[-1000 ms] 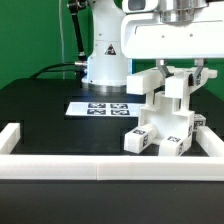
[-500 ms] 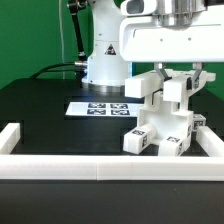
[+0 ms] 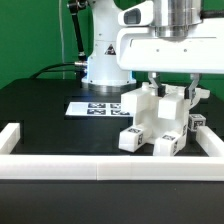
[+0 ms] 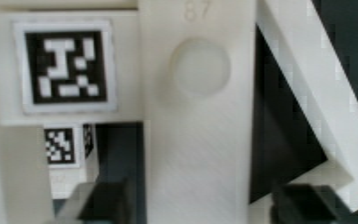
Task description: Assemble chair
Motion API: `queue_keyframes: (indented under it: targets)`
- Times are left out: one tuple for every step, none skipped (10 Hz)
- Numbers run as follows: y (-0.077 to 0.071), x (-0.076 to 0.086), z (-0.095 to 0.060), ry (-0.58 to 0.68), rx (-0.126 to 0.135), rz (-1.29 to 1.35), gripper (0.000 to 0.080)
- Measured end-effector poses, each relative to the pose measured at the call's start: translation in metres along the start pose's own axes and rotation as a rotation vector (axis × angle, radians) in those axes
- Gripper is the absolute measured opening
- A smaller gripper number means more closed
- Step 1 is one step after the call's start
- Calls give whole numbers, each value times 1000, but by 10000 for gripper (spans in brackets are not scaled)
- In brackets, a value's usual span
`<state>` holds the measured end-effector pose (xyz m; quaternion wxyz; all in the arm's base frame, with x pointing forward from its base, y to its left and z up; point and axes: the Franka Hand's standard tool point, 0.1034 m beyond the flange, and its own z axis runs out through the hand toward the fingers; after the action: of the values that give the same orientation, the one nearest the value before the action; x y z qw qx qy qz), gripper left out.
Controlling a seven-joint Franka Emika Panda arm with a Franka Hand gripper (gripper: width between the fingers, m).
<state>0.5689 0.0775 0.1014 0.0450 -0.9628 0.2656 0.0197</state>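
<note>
Gripper over the half-built chair, jaws clamped on it

The chair [image 3: 150,128] stands on the black table [image 3: 40,110] near its front right corner as the exterior view shows it, just behind the white rail [image 3: 70,165]. The marker board [image 3: 100,107] lies further back. The gripper [image 3: 170,88] hangs over the chair's top with its jaws partly open, one either side of a level piece. In the wrist view there's a dark gap beside that piece, but the jaws are clamped on it.
</note>
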Motion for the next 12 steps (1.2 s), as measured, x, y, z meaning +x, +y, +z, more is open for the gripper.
queue_keyframes:
  targets:
    - [0,0,0,0,0,0,493]
    - [0,0,0,0,0,0,619]
    - [0,0,0,0,0,-1,640]
    - [0,1,-5,1,4,-14,647]
    - [0,3,-12,8,12,-20,647]
    - [0,1,-20,13,22,-22,647]
    - [0,-5,-29,15,32,-23,649]
    - [1,-9,-36,16,40,-25,649]
    - [0,-11,-39,18,44,-26,649]
    - [2,-11,-35,15,39,-24,649]
    - [2,-11,-34,14,37,-24,649]
    - [3,-12,-33,13,36,-25,649]
